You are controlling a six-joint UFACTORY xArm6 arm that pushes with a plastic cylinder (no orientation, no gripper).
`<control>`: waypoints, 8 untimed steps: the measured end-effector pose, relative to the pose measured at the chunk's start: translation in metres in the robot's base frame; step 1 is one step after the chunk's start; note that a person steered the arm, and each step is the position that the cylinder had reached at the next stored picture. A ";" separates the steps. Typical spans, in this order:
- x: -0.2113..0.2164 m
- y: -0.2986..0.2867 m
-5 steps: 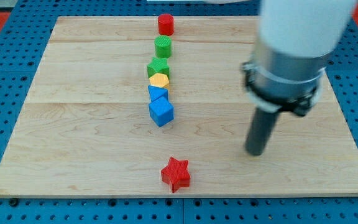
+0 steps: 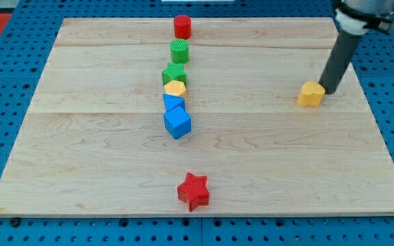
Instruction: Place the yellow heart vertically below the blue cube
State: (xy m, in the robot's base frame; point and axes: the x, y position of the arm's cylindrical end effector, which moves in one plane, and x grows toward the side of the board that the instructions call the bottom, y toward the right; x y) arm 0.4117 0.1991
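So you've got the pale wooden surface (image 2: 81, 171) with a column of blocks up the middle, the blue cube (image 2: 177, 124) at its bottom. No jaws here, just a dark rod. My tip (image 2: 332, 90) sits touching the upper right side of the small yellow heart block (image 2: 311, 93), probably so it can shove it left and down toward the spot under the cube, above the red star block (image 2: 193, 190).

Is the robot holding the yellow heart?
No, nothing is held. My tip has no way to grasp; it just stands against the yellow heart on its right side.
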 end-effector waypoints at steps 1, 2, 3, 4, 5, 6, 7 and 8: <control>0.023 -0.043; 0.036 -0.063; 0.052 -0.110; 0.065 -0.141; 0.063 -0.166; 0.066 -0.175; 0.081 -0.180; 0.104 -0.180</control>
State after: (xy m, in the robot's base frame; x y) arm 0.5162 0.0193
